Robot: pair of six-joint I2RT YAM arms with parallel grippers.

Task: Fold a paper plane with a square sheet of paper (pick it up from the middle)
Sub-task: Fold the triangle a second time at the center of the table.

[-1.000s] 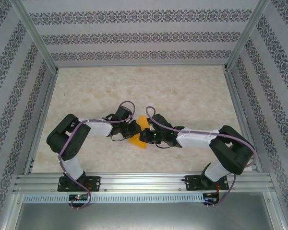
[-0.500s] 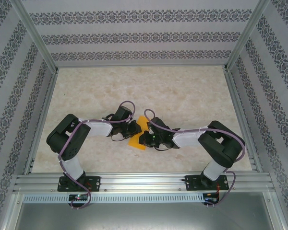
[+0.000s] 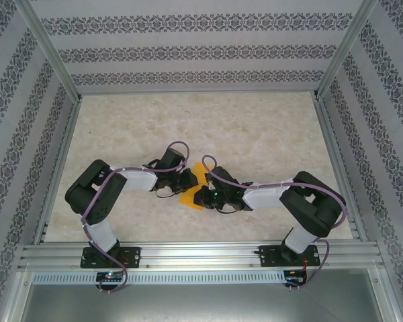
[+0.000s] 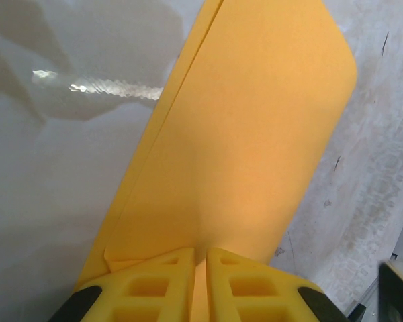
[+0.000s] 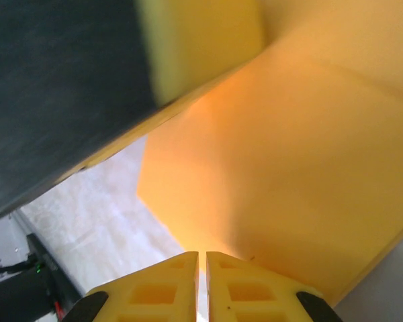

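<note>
The square sheet of paper [image 3: 188, 198] is orange-yellow and folded into layers, held at the table's middle by my left gripper. My left gripper [image 3: 187, 180] comes in from the left. In the left wrist view its yellow fingers [image 4: 154, 282] are shut on the paper's near edge at the left gripper [image 4: 200, 252], and the sheet [image 4: 248, 134] stretches away with a doubled edge on its left. My right gripper [image 3: 201, 195] reaches in from the right. It is slightly open by the sheet [image 5: 289, 168] and does not grip it. A paper plane is out of view.
The marbled tabletop [image 3: 255, 134] stretches away behind the arms. Aluminium posts and patterned walls [image 3: 27, 134] close it in on three sides, and a metal rail [image 3: 201, 253] runs along the near edge. In the right wrist view the left gripper's dark body [image 5: 60, 87] hangs close above.
The right arm's elbow has drawn in to the left and its gripper has shifted slightly left and toward the near edge. The left arm has stayed still.
</note>
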